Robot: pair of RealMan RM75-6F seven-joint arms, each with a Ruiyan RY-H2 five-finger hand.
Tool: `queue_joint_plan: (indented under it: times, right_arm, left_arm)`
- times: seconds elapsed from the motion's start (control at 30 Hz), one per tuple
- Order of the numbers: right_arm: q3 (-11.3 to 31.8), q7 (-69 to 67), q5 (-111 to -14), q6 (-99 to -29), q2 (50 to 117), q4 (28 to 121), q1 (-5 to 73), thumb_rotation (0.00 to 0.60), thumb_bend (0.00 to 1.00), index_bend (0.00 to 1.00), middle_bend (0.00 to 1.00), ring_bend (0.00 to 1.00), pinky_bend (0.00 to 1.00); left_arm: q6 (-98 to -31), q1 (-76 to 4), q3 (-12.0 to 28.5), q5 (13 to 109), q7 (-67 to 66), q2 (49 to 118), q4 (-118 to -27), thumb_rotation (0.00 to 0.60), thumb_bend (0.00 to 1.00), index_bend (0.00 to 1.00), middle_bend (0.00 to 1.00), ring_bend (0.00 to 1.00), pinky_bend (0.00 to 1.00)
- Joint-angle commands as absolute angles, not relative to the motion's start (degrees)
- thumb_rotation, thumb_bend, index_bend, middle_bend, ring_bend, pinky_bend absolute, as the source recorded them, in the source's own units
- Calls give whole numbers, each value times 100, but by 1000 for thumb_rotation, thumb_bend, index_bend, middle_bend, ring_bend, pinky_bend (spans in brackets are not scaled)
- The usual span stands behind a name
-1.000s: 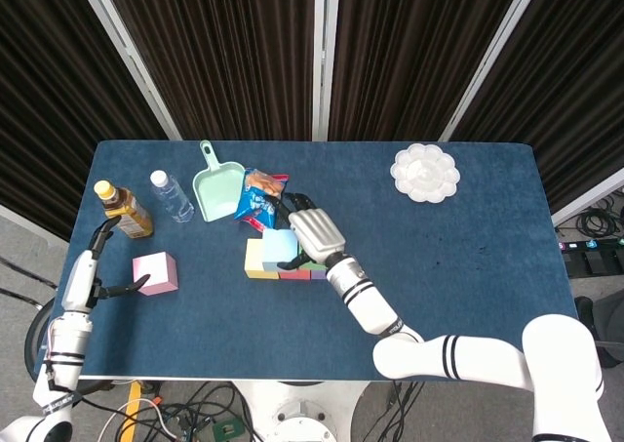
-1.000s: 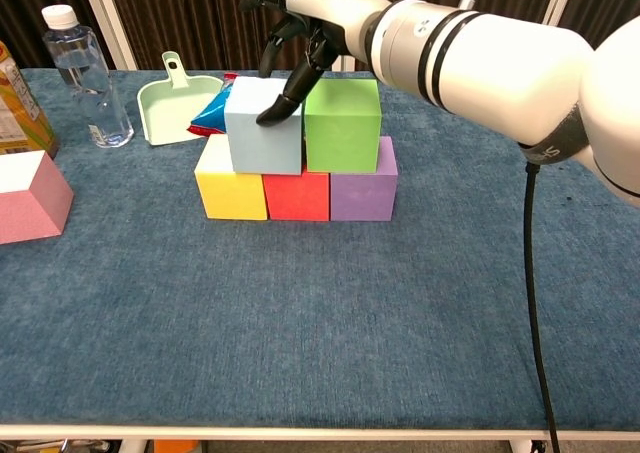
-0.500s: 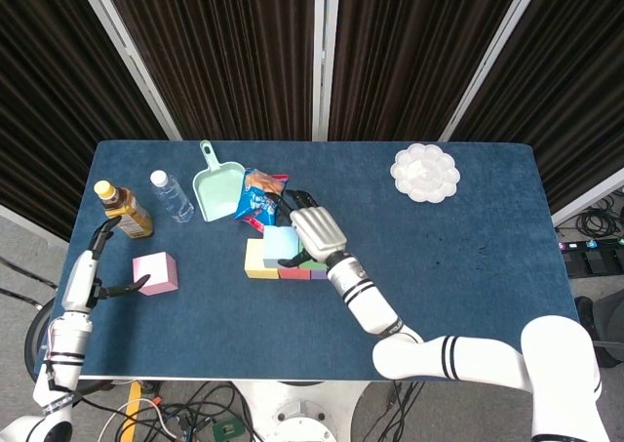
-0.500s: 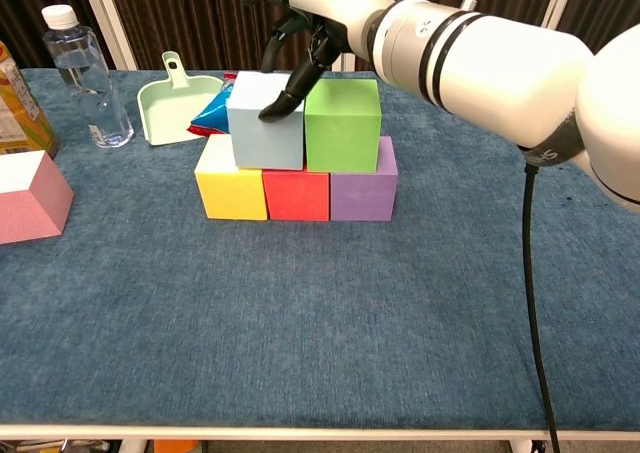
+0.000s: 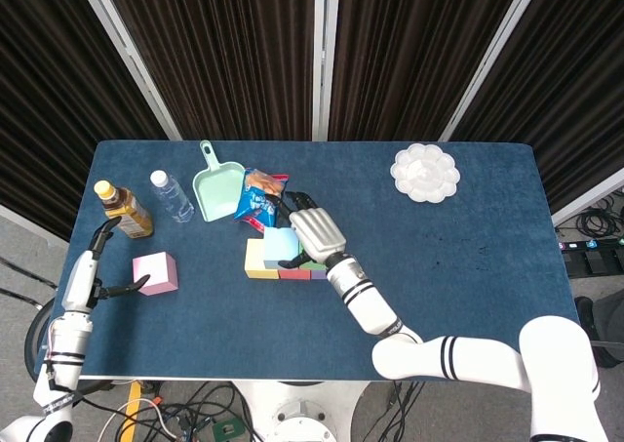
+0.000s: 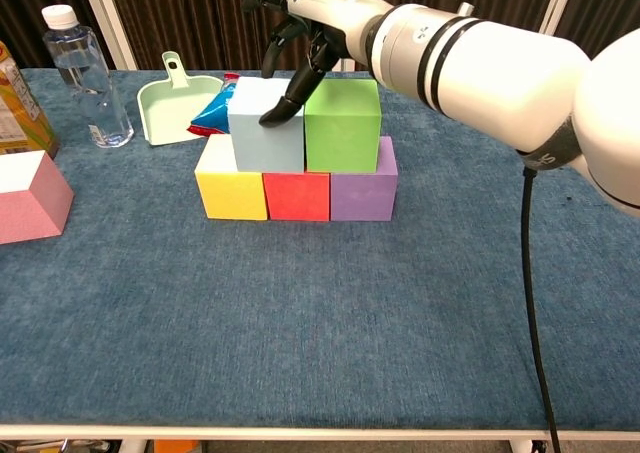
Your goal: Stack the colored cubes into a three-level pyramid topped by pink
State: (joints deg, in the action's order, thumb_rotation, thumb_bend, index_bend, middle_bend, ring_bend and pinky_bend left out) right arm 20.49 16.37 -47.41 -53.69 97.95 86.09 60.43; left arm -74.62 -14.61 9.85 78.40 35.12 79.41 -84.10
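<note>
**Cubes two levels up, pink one waiting by the left hand**

Cubes of the pyramid sit directly under the right hand [image 6: 300,28]: a bottom row of yellow cube [image 6: 230,185], red cube [image 6: 297,195] and purple cube [image 6: 364,188], touching side by side, with a light blue cube [image 6: 266,125] and a green cube [image 6: 343,125] on top of them. The right hand hangs over the second level with its dark fingers apart, one fingertip [image 6: 272,118] resting on the top front edge of the light blue cube; it holds that cube between thumb and fingers. Compared with a second ago, the light blue cube has slid slightly toward the green cube so the two now touch, and the hand has barely shifted, its fingertip in contact as before.

The pink cube [image 5: 156,272] lies apart from the stack, just beside the left hand [image 5: 97,276], whose thumb reaches over its edge without touching; that hand is released and unchanged from the earlier frames.

Beyond the right hand's fingertips lie a snack packet [image 5: 259,198] and a mint-green dustpan [image 5: 217,186]. Further toward the left hand's side stand a clear water bottle [image 5: 171,195] and a brown drink bottle [image 5: 124,209]. A white flower-shaped palette [image 5: 425,173] rests well away, on the far side of the right arm. The surface [image 6: 320,323] is covered in dark blue cloth, and dark pleated curtains [image 5: 234,52] with pale frame bars hang behind it.
</note>
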Motion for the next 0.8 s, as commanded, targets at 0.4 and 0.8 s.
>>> queue_joint_plan:
  times: [0.4, 0.8]
  right_arm:
    - [2027, 1657, -4756, -5332, 9814, 8580, 6038, 600, 101, 0, 514, 39, 0]
    - [2028, 1515, -4780, -5142, 9696, 8649, 6017, 600, 35, 0, 331, 24, 0]
  left_arm:
    - [-7457, -1452, 981, 7834, 3536, 7948, -8383, 600, 109, 95, 45, 0, 108]
    - [-7451, -1448, 986, 7830, 3556, 7934, -8388, 600, 110, 94, 46, 0, 108]
